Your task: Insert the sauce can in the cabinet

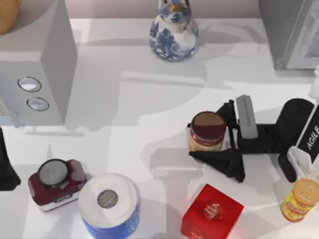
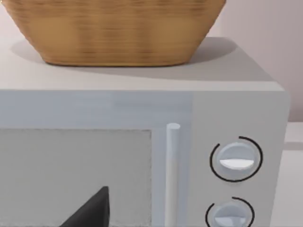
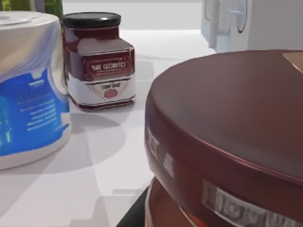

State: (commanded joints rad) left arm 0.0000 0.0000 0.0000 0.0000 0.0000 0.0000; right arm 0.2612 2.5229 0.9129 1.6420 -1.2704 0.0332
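The sauce can (image 1: 207,130), short with a maroon top and an orange-yellow label, stands on the table right of centre. My right gripper (image 1: 198,141) reaches in from the right. Its black fingers (image 1: 219,158) lie against both sides of the can, shut on it. The right wrist view has the can's dark lid (image 3: 227,132) very close. The cabinet (image 1: 291,32), a tall grey unit with a ribbed pale front, stands at the back right corner, apart from the can. My left gripper (image 1: 6,169) is parked at the table's left edge, facing the microwave (image 2: 142,156).
A pale grey microwave (image 1: 37,74) with two knobs and a basket (image 1: 7,12) on top stands back left. A blue-white vase (image 1: 173,32) is at back centre. Along the front are a dark red jar (image 1: 56,181), a paper roll (image 1: 108,204), a red box (image 1: 212,211) and a yellow jar (image 1: 301,199).
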